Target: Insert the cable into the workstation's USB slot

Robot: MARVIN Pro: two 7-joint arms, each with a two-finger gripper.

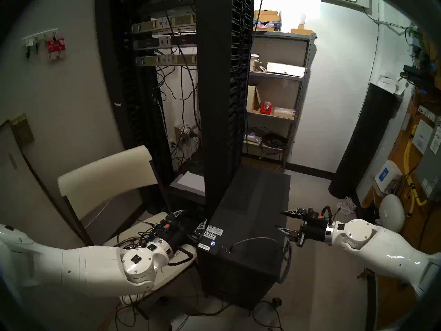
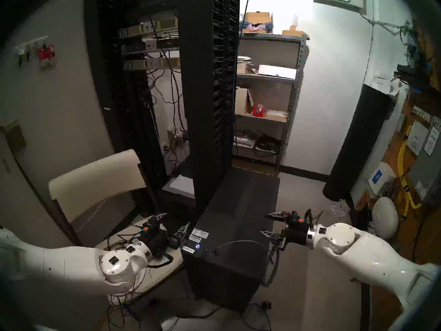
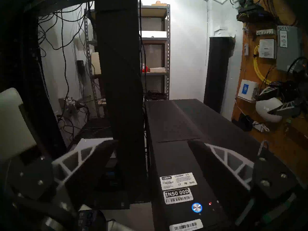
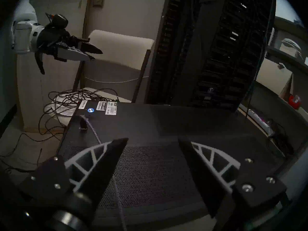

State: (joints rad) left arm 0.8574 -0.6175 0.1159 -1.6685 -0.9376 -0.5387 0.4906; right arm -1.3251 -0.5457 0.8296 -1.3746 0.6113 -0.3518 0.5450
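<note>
The black workstation (image 1: 250,215) stands on the floor between my arms, with white barcode stickers (image 3: 178,180), a blue-lit button and a red light (image 3: 210,203) on its top front. The light-grey cable (image 1: 257,238) arcs over the top panel and hangs down the right side. Its dark plug (image 4: 82,124) stands upright in the top panel near the button. The USB slot itself is not visible. My left gripper (image 1: 191,219) is open and empty at the case's left front edge. My right gripper (image 1: 279,220) is open and empty at the right edge, above the cable (image 4: 117,189).
The tall black server rack (image 1: 224,96) rises just behind the workstation's left side. A cream chair (image 1: 105,175) with tangled black wires (image 4: 70,99) on its seat is under my left arm. A metal shelf (image 1: 276,96), a black column (image 1: 362,141) and a yellow cable (image 1: 410,180) stand to the right.
</note>
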